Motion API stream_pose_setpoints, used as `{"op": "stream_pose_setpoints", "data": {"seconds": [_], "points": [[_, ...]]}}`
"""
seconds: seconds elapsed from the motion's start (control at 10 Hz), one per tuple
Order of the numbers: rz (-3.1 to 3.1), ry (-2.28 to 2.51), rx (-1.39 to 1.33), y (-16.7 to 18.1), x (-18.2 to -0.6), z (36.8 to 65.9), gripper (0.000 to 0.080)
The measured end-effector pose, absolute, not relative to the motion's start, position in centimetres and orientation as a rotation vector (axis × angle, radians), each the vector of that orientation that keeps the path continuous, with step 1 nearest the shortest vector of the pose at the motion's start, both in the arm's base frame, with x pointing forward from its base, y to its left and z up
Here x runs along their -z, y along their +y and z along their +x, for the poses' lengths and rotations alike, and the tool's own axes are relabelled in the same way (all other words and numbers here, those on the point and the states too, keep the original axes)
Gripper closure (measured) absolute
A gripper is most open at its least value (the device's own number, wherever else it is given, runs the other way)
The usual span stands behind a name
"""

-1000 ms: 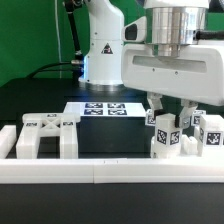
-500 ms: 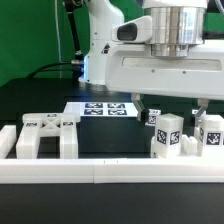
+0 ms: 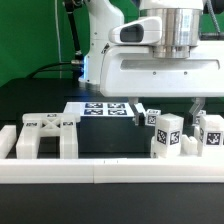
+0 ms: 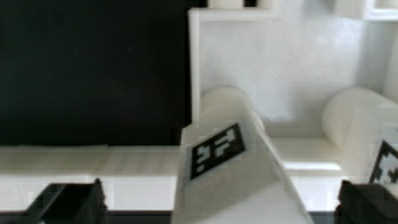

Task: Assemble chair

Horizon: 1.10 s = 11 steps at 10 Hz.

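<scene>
In the exterior view my gripper [image 3: 168, 108] hangs open over a cluster of white tagged chair posts on the view's right. Its fingers [image 3: 138, 110] stand wide apart on either side of the nearest post [image 3: 168, 136], level with its top and apart from it. A second tagged post [image 3: 210, 131] stands just to its right. A white legged frame [image 3: 45, 135] stands at the view's left. In the wrist view the gripper [image 4: 221, 205] straddles the tagged post [image 4: 231, 160] without touching it, and the second post [image 4: 356, 120] is beside it.
The marker board [image 3: 105, 108] lies on the black table behind the parts. A long low white border rail [image 3: 100, 170] runs along the front. The robot's base [image 3: 100, 50] stands at the back before a green backdrop.
The hand has turned so its broad side faces the exterior camera. The fingers have spread much wider and sit at the same height by the posts. The parts have not moved.
</scene>
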<state>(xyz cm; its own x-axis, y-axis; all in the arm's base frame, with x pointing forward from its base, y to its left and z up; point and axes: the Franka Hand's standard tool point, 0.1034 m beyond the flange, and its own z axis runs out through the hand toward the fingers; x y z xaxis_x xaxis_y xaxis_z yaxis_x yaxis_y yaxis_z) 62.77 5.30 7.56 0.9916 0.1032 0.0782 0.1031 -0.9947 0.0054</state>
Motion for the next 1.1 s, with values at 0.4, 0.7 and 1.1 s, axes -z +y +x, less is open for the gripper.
{"op": "stream_pose_setpoints", "data": {"seconds": [0.4,0.7,1.1], "points": [[3.046,0.593,-0.114,5.58,-7.59,62.79,0.015],[3.027,0.657,-0.109,5.52,-7.56,62.77,0.02],[3.048,0.57,-0.111,5.52,-7.56,62.77,0.0508]]}}
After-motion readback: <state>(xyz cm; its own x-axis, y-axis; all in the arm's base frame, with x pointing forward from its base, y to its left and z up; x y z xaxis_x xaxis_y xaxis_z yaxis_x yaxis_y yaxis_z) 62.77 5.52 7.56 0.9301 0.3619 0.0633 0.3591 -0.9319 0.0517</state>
